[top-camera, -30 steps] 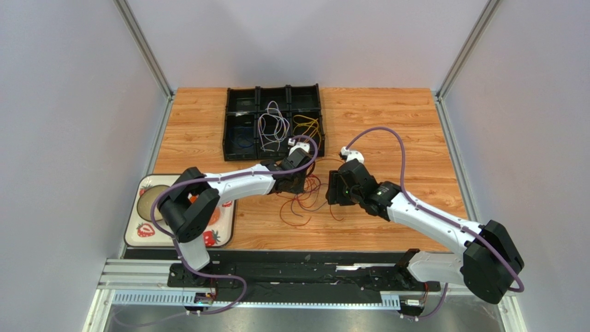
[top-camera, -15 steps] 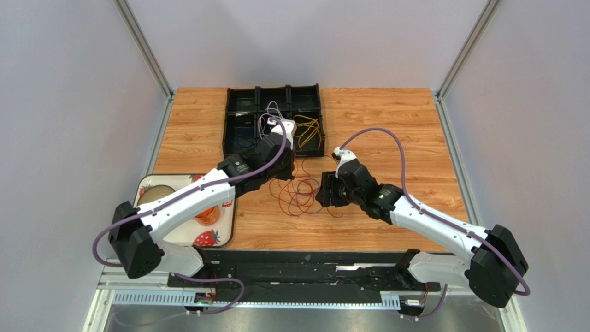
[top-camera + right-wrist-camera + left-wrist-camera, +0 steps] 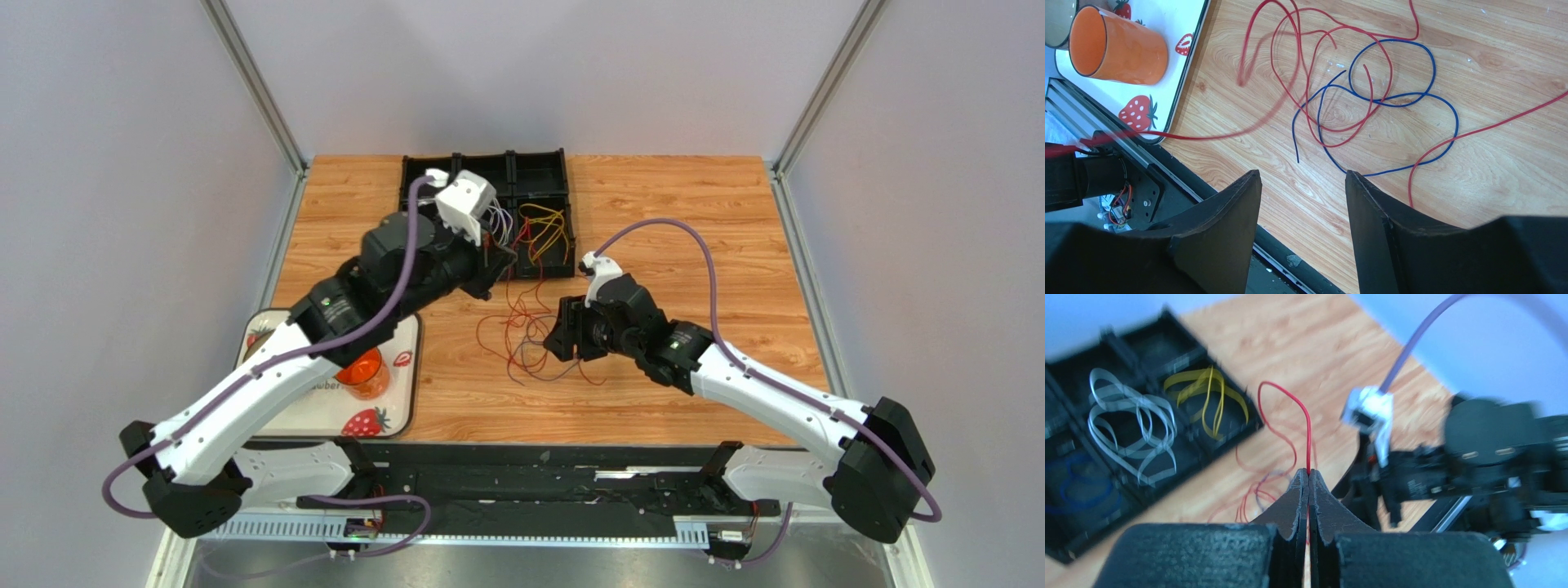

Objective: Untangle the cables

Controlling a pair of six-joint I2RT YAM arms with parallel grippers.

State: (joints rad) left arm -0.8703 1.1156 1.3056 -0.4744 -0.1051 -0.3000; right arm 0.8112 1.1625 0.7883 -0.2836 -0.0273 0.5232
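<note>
Left jaws closed, pinching 1 red cable right at the tips. It rises from the pinch, arcs over and drops toward the desk

Left arm is stretched far out, jaws raised at the near edge of the black box, about where its middle and right cells meet

Right jaws open, nothing between them, hovering over the near side of the loose tangle mid-desk. Right arm comes in from the right

Tangle: several red loops lie over and under 1 blue cable, crossing in a few spots. 1 more red strand runs off to the right in the right wrist view. A blurred red strand crosses that view toward its left edge, can't tell where it ends

Box has 6 cells, 2 rows of 3. Near row:
- left: blue loops
- middle: white/lilac loops
- right: yellow loops

Strawberry tray sits near-left on the desk, well left of the tangle, with an orange cup upright on it, partly under the left arm in the top view
</note>
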